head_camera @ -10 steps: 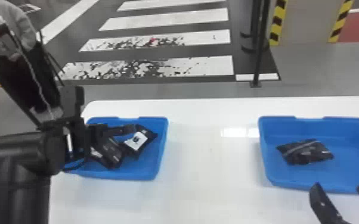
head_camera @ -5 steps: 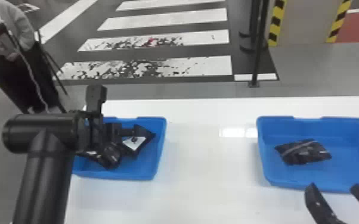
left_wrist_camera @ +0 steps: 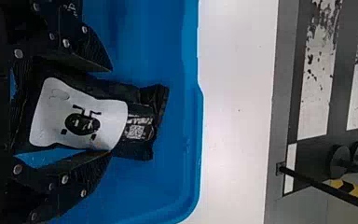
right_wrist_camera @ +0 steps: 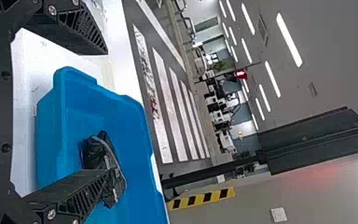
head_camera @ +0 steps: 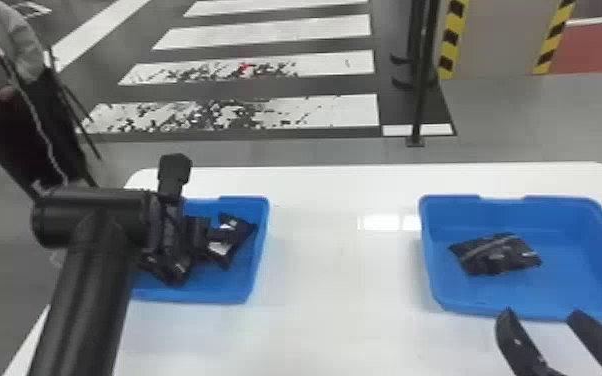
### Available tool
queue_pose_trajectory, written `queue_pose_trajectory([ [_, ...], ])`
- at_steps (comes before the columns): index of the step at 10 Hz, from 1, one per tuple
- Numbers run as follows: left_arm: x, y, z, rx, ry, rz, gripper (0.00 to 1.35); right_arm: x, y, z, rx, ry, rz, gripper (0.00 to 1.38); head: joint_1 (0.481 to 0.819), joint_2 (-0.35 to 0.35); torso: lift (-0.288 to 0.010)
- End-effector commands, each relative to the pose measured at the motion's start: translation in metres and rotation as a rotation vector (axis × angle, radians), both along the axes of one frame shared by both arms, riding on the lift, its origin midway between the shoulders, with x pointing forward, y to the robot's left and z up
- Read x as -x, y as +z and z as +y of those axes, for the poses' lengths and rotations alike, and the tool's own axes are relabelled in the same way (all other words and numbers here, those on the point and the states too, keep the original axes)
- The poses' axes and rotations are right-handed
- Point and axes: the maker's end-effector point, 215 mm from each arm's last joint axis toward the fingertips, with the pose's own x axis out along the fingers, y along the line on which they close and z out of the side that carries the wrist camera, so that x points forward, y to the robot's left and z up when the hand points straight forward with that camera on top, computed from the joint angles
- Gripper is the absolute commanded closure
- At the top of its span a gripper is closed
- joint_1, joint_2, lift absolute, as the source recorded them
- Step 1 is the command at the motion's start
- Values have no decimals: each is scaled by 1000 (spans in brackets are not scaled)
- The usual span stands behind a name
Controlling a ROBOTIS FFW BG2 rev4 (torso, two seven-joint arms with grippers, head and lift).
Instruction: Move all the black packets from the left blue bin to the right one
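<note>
Bench (head_camera: 335,310): smooth white top, far edge running nearly straight across at twelve o'clock, corners rounded at eleven and one. Two bins directly on it, both shallow, open-topped, sitting flat. Left blue bin (head_camera: 260,240) at nine o'clock; right blue bin (head_camera: 575,275) at three. Well apart, white surface between. Bright patch of glare (head_camera: 382,222) on the top, just beside right bin's rim, at its ten o'clock.

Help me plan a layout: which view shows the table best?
Head view: the table spreads widest there. The left wrist view shows a strip beyond the left bin; the right wrist view, parts beside the right bin.
</note>
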Motion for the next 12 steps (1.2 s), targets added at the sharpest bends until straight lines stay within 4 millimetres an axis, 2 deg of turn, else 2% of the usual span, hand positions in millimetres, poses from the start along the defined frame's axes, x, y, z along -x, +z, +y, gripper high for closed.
queue_pose_trajectory([
  [1, 9, -12, 1, 5, 10, 40, 818, 1, -4, 1, -14, 2, 11, 117, 695, 169, -138],
  [2, 12, -16, 4, -16, 8, 57, 1046, 2, -6, 1, -20, 2, 18, 117, 695, 171, -138],
  [3, 9, -16, 5, -28, -2, 35, 1167, 2, -8, 1, -25, 2, 23, 117, 695, 174, -138],
  [4, 1, -12, 3, -25, -22, -12, 1219, 3, -8, 2, -30, 5, 24, 117, 695, 177, -138],
  [5, -4, 3, 3, -19, -39, -76, 1219, 4, -7, 1, -29, 7, 24, 117, 695, 177, -138],
  [6, 4, 32, 6, -32, -39, -151, 1219, 3, -6, 2, -32, 8, 21, 117, 695, 173, -138],
  [7, 19, 56, 0, -16, -53, -207, 1219, 3, -3, 3, -40, 13, 20, 117, 695, 175, -138],
  [9, 50, 89, -42, 52, -137, -293, 1219, 0, 7, 8, -55, 35, 10, 116, 695, 173, -138],
  [10, 62, 108, -74, 88, -207, -344, 1219, -5, 15, 14, -59, 63, -4, 116, 695, 157, -138],
  [11, 76, 118, -105, 127, -271, -371, 1219, -10, 22, 22, -77, 94, -15, 116, 695, 128, -138],
  [12, 94, 124, -146, 198, -344, -383, 1219, -17, 32, 31, -105, 125, -30, 116, 695, 110, -138],
])
